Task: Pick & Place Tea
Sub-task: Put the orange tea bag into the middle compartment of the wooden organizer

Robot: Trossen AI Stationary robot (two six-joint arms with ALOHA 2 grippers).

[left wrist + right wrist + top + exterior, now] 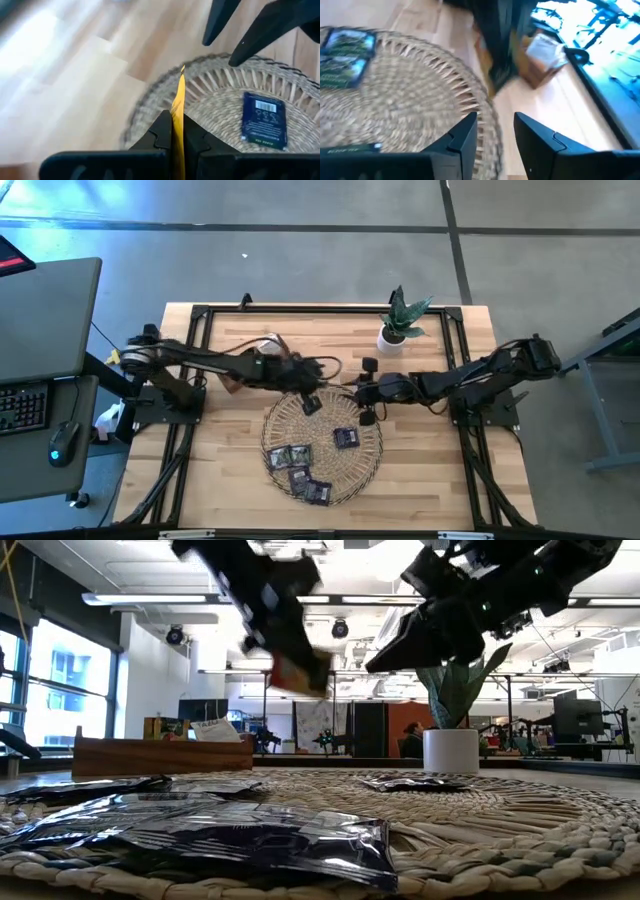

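My left gripper (311,400) hangs over the far left part of the round wicker tray (322,448), shut on an orange-yellow tea sachet (178,107) that shows edge-on in the left wrist view and below the fingers in the low view (300,674). My right gripper (363,392) is open and empty just to its right, above the tray's far rim (492,131). Several dark sachets (300,470) lie flat on the tray, with one apart (346,437) (264,120). My left gripper pinches the orange-yellow sachet between its two fingers (161,131), and one end of the sachet (179,85) sticks out past the fingertips. The sachet is lifted clear of the tray. In the low view it hangs below the downward-slanting fingers (283,640).
A brown wooden box (160,754) with more sachets stands on the table behind the left gripper, at the far left of the tray (544,56). A potted plant in a white pot (397,330) stands near the far edge. Bare wood lies on both sides of the tray.
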